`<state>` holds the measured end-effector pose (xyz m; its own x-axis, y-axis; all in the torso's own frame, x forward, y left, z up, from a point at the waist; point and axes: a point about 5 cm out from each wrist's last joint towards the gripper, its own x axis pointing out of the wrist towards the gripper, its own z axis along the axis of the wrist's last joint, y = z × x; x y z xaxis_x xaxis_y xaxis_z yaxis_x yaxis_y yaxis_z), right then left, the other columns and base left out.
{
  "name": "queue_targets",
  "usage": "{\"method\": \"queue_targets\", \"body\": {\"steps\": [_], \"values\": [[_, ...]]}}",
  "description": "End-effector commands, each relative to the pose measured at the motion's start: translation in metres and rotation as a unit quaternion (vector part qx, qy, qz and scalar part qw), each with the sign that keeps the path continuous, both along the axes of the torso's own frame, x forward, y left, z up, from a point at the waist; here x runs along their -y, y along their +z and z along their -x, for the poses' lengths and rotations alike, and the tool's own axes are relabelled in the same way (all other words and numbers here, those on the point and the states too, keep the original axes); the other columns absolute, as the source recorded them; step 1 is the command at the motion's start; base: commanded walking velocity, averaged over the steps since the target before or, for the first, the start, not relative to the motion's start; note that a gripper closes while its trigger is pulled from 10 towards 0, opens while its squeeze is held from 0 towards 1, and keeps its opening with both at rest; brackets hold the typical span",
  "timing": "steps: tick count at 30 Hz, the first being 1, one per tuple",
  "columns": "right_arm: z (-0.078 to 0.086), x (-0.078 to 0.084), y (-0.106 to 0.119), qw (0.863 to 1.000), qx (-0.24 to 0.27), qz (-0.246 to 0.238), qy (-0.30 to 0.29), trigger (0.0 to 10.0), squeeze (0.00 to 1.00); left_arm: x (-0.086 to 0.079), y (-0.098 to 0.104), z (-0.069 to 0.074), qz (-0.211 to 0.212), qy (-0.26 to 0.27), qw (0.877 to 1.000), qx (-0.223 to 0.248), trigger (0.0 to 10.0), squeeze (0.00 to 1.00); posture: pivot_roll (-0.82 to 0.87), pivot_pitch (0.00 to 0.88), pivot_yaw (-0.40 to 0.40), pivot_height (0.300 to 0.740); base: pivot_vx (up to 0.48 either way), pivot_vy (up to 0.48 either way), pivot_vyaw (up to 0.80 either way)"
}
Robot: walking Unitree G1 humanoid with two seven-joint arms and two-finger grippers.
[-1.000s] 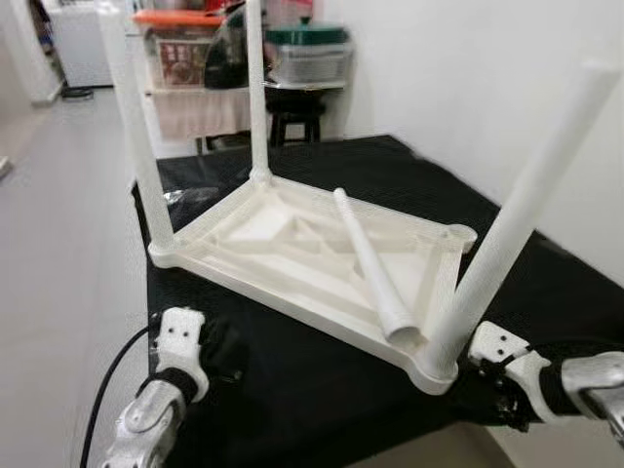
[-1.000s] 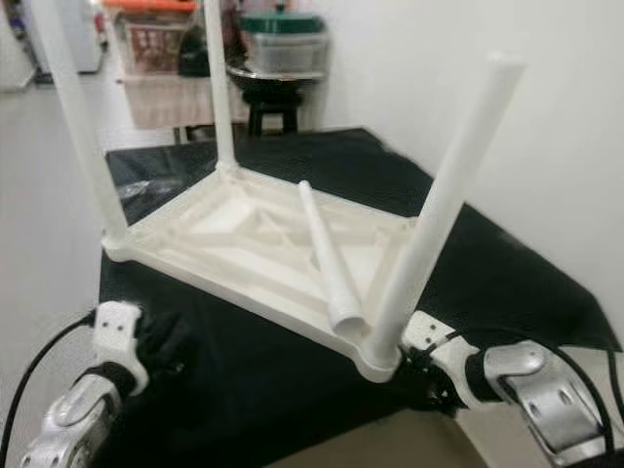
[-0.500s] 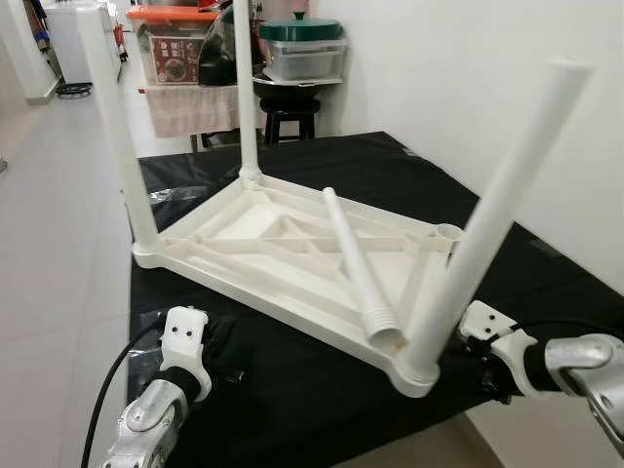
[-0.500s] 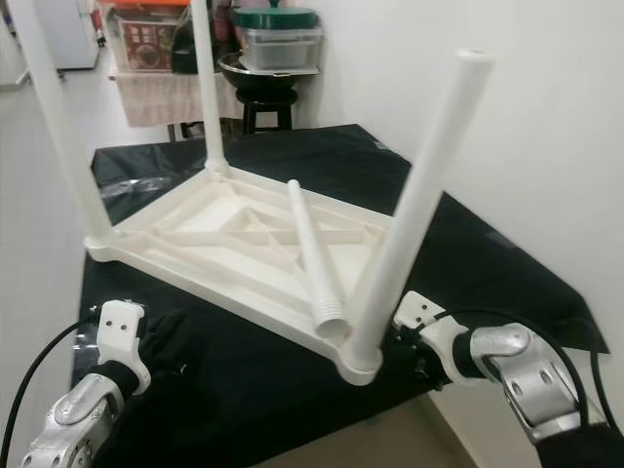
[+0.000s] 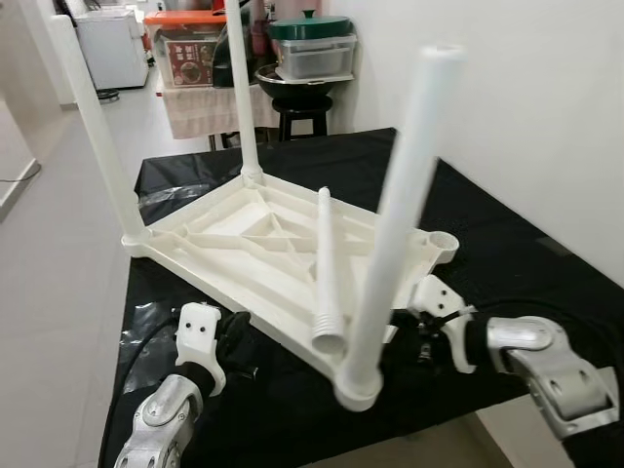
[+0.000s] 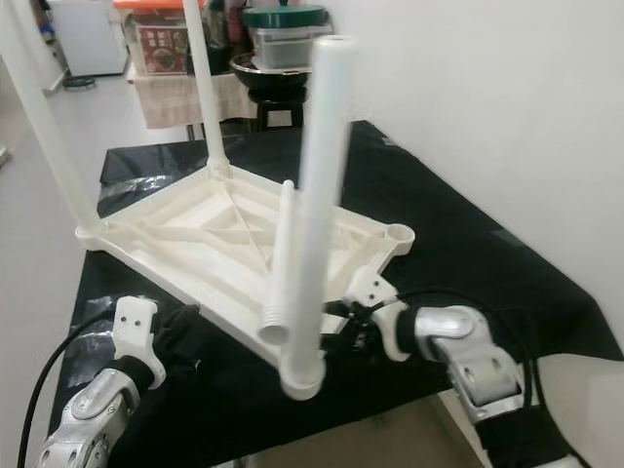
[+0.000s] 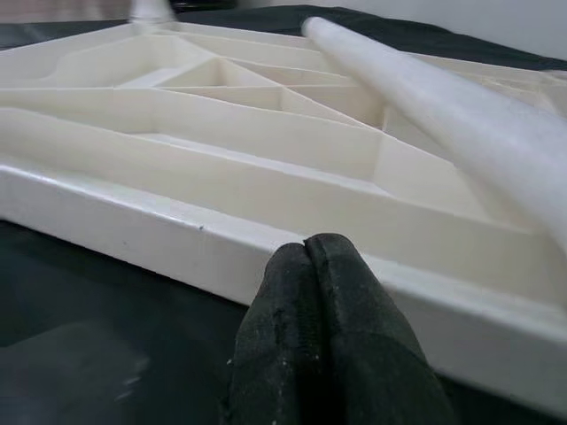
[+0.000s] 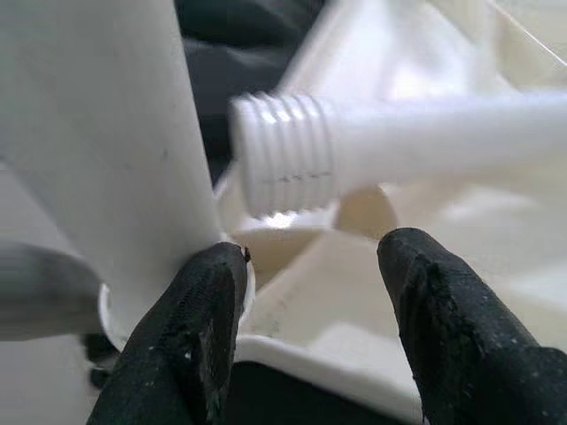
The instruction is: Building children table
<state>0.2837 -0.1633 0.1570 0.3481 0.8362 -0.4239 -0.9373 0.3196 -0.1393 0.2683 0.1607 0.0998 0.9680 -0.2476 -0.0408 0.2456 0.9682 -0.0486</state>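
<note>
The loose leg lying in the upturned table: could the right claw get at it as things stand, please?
Probably yes: the right claw is open, and the loose leg's threaded end sits just beyond its fingers, though the fitted leg crowds one side.

black-covered table (image 5: 507, 224), upturned white children's table frame (image 5: 253, 249) lying on it, crinkled plastic (image 5: 168, 200) beside

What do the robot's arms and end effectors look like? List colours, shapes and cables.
Both arms are silver metal with rounded joints. The left end effector and the right end effector each have a white bracket at the wrist and two long black padded fingers. A black cable runs along each forearm.
</note>
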Motion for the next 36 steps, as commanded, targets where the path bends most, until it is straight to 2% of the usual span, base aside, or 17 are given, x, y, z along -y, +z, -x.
{"method": "queue_targets", "body": {"steps": [1,3,6,7,8,12,14,17,20,21,23,29,30,31,33,35,36], "values": [[0.006,-0.031,0.004,0.996,0.010,-0.004,0.086,10.0,0.00,-0.006,-0.001,0.001,-0.011,0.009,1.000,-0.002,10.0,0.00,0.03,0.000,-0.044,0.740,0.000,0.000,0.00],[0.006,-0.031,0.004,0.996,0.010,-0.004,0.086,10.0,0.00,-0.006,-0.001,0.001,-0.011,0.009,1.000,-0.002,10.0,0.00,0.03,0.000,-0.044,0.740,0.000,0.000,0.00],[0.006,-0.062,-0.006,0.993,0.017,0.030,0.113,10.0,0.00,-0.005,-0.001,0.001,-0.013,0.009,1.000,-0.002,10.0,0.00,0.04,0.000,-0.048,0.740,0.000,0.000,0.00],[0.006,-0.062,-0.006,0.993,0.017,0.030,0.113,10.0,0.00,-0.005,-0.001,0.001,-0.013,0.009,1.000,-0.002,10.0,0.00,0.04,0.000,-0.048,0.740,0.000,0.000,0.00],[0.008,-0.075,-0.007,0.992,0.019,0.026,0.124,10.0,0.00,-0.005,-0.001,0.000,-0.014,0.009,1.000,-0.001,10.0,0.00,0.04,0.000,-0.049,0.740,0.000,0.000,0.00],[0.008,-0.084,-0.006,0.991,0.023,0.018,0.131,10.0,0.00,-0.004,0.000,0.000,-0.015,0.009,1.000,0.000,10.0,0.00,0.06,0.000,-0.058,0.740,0.000,0.000,0.00],[0.001,-0.075,-0.006,0.992,0.025,0.033,0.121,10.0,0.00,-0.006,0.000,0.000,-0.017,0.013,1.000,0.001,10.0,0.00,0.06,0.000,-0.062,0.740,0.000,0.000,0.00],[-0.016,-0.043,-0.003,0.989,0.039,0.089,0.109,10.0,0.00,-0.009,0.000,0.000,-0.018,0.020,1.000,0.002,10.0,0.00,0.06,0.000,-0.063,0.740,0.000,0.000,0.00],[-0.021,-0.033,0.001,0.987,0.037,0.105,0.116,10.0,0.00,-0.009,-0.001,0.000,-0.018,0.020,1.000,0.001,10.0,0.00,0.05,0.000,-0.066,0.740,0.000,0.000,0.00],[-0.030,-0.018,0.009,0.984,0.035,0.127,0.124,10.0,0.00,-0.005,-0.002,0.001,-0.017,0.016,1.000,-0.001,10.0,0.00,0.05,0.000,-0.072,0.740,0.000,0.000,0.00],[-0.037,-0.010,0.016,0.981,0.036,0.145,0.127,10.0,0.00,-0.003,-0.003,0.001,-0.017,0.011,1.000,-0.001,10.0,0.00,0.06,0.000,-0.077,0.740,0.000,0.000,0.00],[-0.045,-0.002,0.024,0.969,0.038,0.195,0.150,10.0,0.00,-0.002,-0.004,0.004,-0.018,0.010,1.000,-0.003,10.0,0.00,0.06,0.000,-0.086,0.740,0.000,0.000,0.00],[-0.046,-0.001,0.020,0.954,0.032,0.241,0.174,10.0,0.00,-0.003,-0.005,0.008,-0.018,0.008,1.000,-0.006,10.0,0.00,0.07,0.000,-0.093,0.740,0.000,0.000,0.00],[-0.046,-0.001,0.020,0.954,0.032,0.241,0.174,10.0,0.00,-0.003,-0.005,0.008,-0.018,0.008,1.000,-0.006,10.0,0.00,0.07,0.000,-0.093,0.740,0.000,0.000,0.00],[-0.045,-0.001,0.016,0.943,0.022,0.270,0.194,10.0,0.00,-0.002,-0.006,0.010,-0.018,0.006,1.000,-0.008,10.0,0.00,0.08,0.000,-0.098,0.740,0.000,0.000,0.00],[-0.044,0.001,0.008,0.923,0.008,0.312,0.225,10.0,0.00,0.000,-0.007,0.014,-0.017,0.001,1.000,-0.011,10.0,0.00,0.08,0.000,-0.108,0.740,0.000,0.000,0.00],[-0.044,0.001,0.008,0.923,0.008,0.312,0.225,10.0,0.00,0.000,-0.007,0.014,-0.017,0.001,1.000,-0.011,10.0,0.00,0.08,0.000,-0.108,0.740,0.000,0.000,0.00]]}}
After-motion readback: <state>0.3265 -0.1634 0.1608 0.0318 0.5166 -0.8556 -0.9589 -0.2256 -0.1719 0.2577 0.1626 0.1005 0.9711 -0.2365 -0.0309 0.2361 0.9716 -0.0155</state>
